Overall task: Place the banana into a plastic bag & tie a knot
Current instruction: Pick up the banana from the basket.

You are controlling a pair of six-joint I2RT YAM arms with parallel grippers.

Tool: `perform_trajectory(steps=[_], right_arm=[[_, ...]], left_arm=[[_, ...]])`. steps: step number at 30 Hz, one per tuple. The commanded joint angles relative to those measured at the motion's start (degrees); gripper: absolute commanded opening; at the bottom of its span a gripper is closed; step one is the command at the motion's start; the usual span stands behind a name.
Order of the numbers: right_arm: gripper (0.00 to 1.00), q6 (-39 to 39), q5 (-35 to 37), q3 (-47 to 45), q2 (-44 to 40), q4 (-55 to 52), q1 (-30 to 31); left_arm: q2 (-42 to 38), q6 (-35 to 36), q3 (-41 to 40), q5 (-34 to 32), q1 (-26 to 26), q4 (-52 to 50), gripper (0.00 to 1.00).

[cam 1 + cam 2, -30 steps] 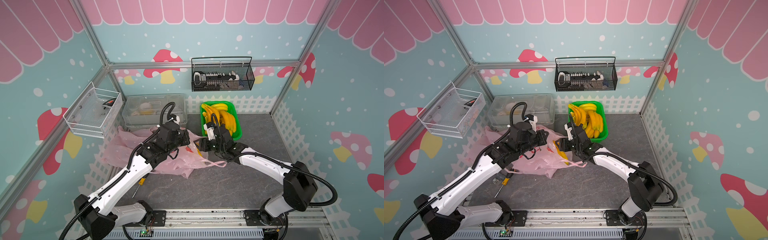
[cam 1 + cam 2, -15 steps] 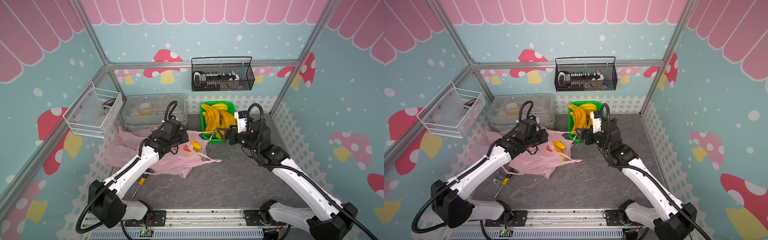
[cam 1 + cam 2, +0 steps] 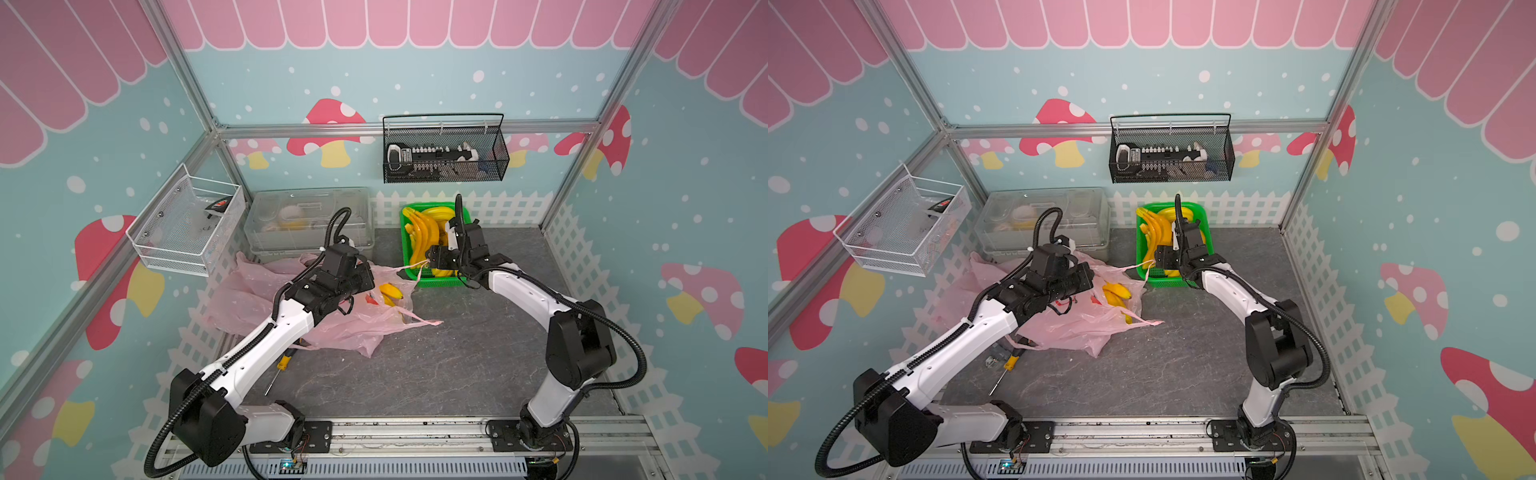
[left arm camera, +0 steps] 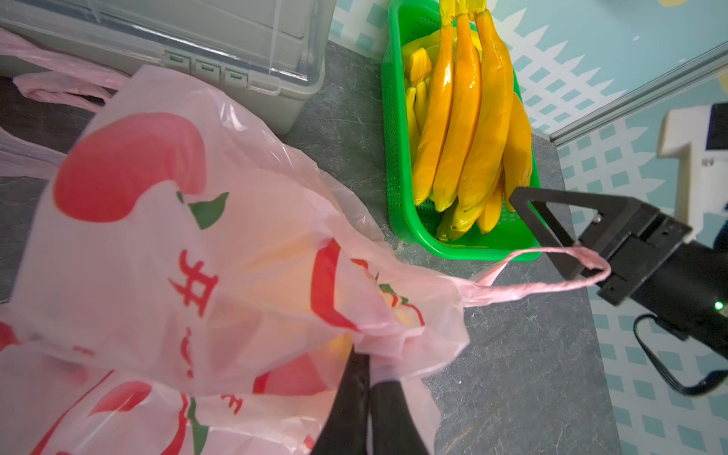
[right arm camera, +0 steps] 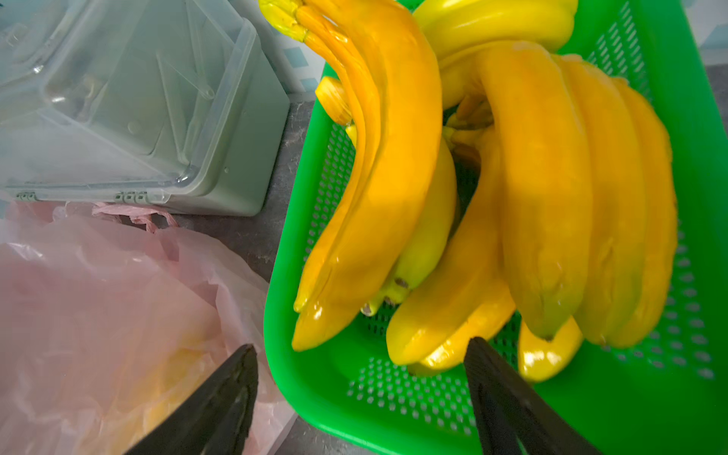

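Noted left arm [image 3: 270, 336] outstretched, left gripper [image 4: 364, 358] pinching pink plastic bag [image 4: 157, 256]; right arm [image 3: 528, 295] bent, right gripper [image 5: 361, 343] wide, fingers empty.

I see the pink translucent plastic bag [image 3: 1067, 332] slumped near the back-left corner of the dark grey tabletop [image 3: 1183, 365], with yellow bananas [image 3: 1117, 293] inside. My left gripper [image 3: 1086, 284] is pressed into the bag's top, fingertips hidden. One thin pink handle strap [image 3: 1142, 266] stretches to my right gripper [image 3: 1158, 259], which sits over the green perforated plastic basket [image 3: 1165, 283] at the back edge.
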Motion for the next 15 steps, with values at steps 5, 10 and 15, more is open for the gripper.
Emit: perform_trajectory(steps=[5,10,15], right_arm=[[0.72,1.2,2.2,8.6,9.7,1.0,-0.9],[0.66,1.5,2.9,12.6,13.8,0.4,-1.0],[0.54,2.1,1.9,15.5,16.5,0.4,-1.1]], left_arm=[[-1.9,0.1,-1.7,0.1,-0.2,1.5,0.00],[-2.3,0.4,-1.8,0.1,-0.2,1.6,0.00],[-2.3,0.6,-2.0,-0.1,-0.2,1.6,0.00]])
